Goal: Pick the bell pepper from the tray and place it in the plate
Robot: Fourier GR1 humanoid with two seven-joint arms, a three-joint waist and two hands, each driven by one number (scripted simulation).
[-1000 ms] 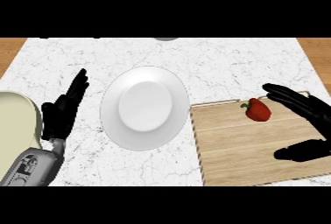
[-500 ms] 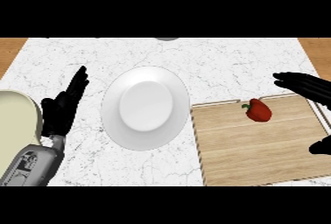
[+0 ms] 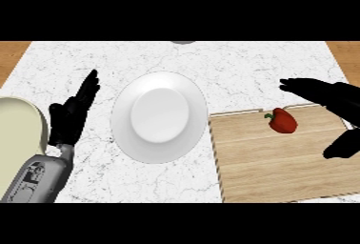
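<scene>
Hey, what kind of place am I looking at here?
Most likely a kitchen counter: a white marble-patterned worktop holds a round white plate and a light wooden tray with a small red bell pepper on it.

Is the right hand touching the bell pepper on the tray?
Apart. The head view shows bare tray wood between the open right hand and the bell pepper.

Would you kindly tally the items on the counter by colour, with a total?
Red: 1, the bell pepper
White: 1, the plate
Wood-coloured: 1, the tray
Cream: 1, a rounded object at the left edge
Grey: 1, an object at the far edge
Total: 5
</scene>
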